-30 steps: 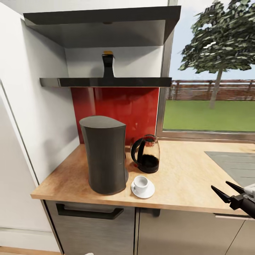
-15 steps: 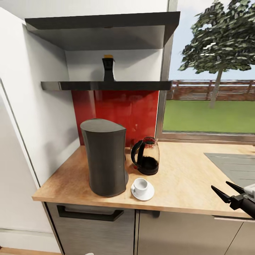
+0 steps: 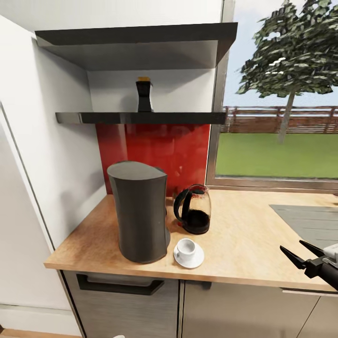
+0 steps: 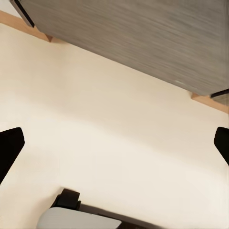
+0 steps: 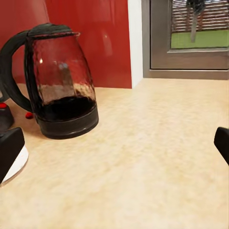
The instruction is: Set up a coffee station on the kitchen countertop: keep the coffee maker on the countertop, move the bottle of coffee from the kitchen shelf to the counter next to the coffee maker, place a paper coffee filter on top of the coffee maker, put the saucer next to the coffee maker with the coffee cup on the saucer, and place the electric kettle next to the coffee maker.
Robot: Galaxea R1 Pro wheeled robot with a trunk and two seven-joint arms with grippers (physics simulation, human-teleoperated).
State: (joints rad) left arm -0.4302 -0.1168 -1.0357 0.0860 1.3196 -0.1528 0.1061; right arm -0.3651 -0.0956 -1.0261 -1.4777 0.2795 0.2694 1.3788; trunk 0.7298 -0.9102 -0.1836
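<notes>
— Black fingers of our right gripper (image 3: 300, 254) are hanging spread wide at the near edge of the countertop (image 3: 244, 244), holding nothing and touching nothing. We are seeing the same wide gap from the right wrist, with the kettle (image 5: 57, 81) ahead on the wood.

— And our left gripper (image 4: 114, 143)?

— It is pointing down at pale floor in front of a grey cabinet front, its dark tips showing at the two sides of the left wrist view, so we are reading it as released and empty.

— What are we going for?

— We are judging the bottle of coffee (image 3: 144, 95) to be next. It is standing upright on the shelf (image 3: 141, 118), above and behind the coffee maker (image 3: 139, 211), well apart from both grippers.

— How is it going to handle?

— We are expecting it to be small, stiff and light, with smooth sides that could slip. We are planning to pinch the squarish body below the gold cap, squarely across two flat faces.

— Anything close to the route?

— The cup (image 3: 186, 245) is sitting on its saucer (image 3: 189, 257) just beside the coffee maker, and we are guessing both chip easily.
</notes>
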